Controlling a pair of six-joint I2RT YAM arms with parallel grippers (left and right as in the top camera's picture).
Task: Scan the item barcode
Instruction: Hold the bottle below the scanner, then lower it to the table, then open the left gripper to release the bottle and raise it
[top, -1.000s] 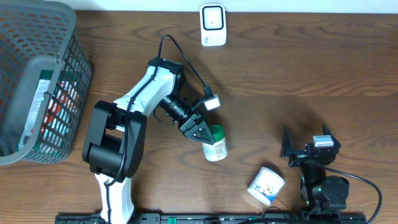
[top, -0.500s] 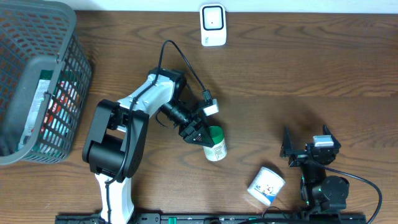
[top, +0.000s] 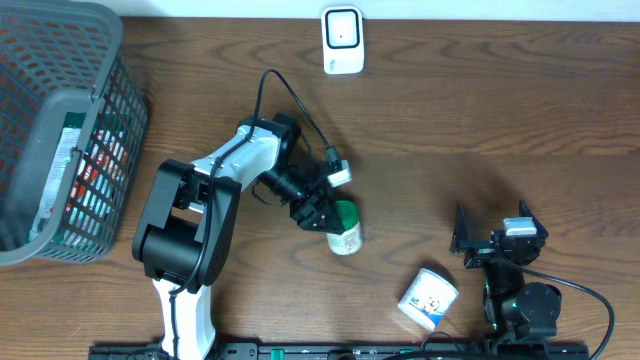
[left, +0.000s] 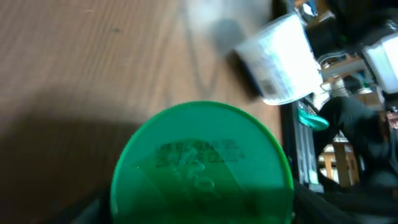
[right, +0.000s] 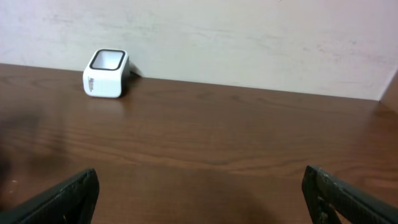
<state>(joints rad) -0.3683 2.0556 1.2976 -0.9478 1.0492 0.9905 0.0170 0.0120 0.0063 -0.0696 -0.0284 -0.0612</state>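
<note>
We see a brown wooden table (top: 500, 120) with smooth grain, a glossy green plastic cap (left: 202, 165), and a grey plastic mesh basket (top: 110, 110).

We see soft, even light overhead; the left wrist view blurs around the green lid (left: 202, 165)

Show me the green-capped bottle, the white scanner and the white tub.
green-capped bottle (left: 202, 165), left wrist view, middle of the green cap.
white scanner (top: 342, 38), overhead view, centre of its top face.
white tub (top: 428, 298), overhead view, middle of its side.
</note>
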